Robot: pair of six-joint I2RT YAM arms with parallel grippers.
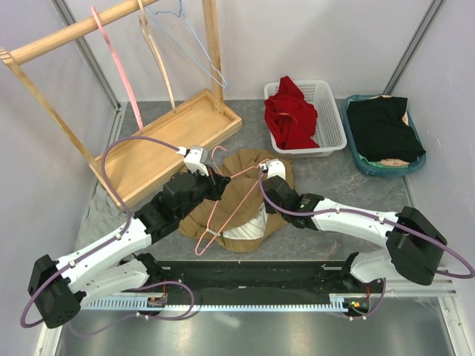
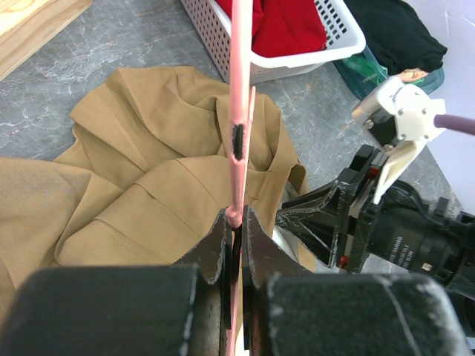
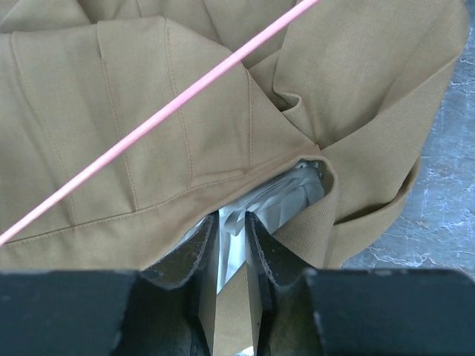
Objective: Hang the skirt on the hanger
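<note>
Sees skirt [image 1: 241, 189] heaped flat at table centre, with hanger [image 2: 239, 74] lying across it, hook near the heap's 11 o'clock edge. Pins the hanger with left gripper [image 2: 234, 219] at the heap's 10 o'clock side, jaws fully shut on the pink wire and on nothing else. Reads as an anchor: keeps the frame steady, seemingly lifted a bit off the cloth, so the other arm can work fabric onto it. Reaches with right gripper [image 3: 230, 222] from 4 o'clock to the heap's 3 o'clock side, right at the opening where white lining [image 3: 289, 196] shows. Is about to pinch there with narrow, not quite touching jaws on the tan edge plus some lining. Does not yet count as a grip on the skirt. Probably aims to lift that edge and feed it over the wire crossing just above. Not hung yet: skirt wholly on the table. Ignores rack [image 1: 44, 44] at 10 o'clock, basket [image 1: 332, 126] at 1 o'clock, tub [image 1: 351, 126] at 2 o'clock.
</note>
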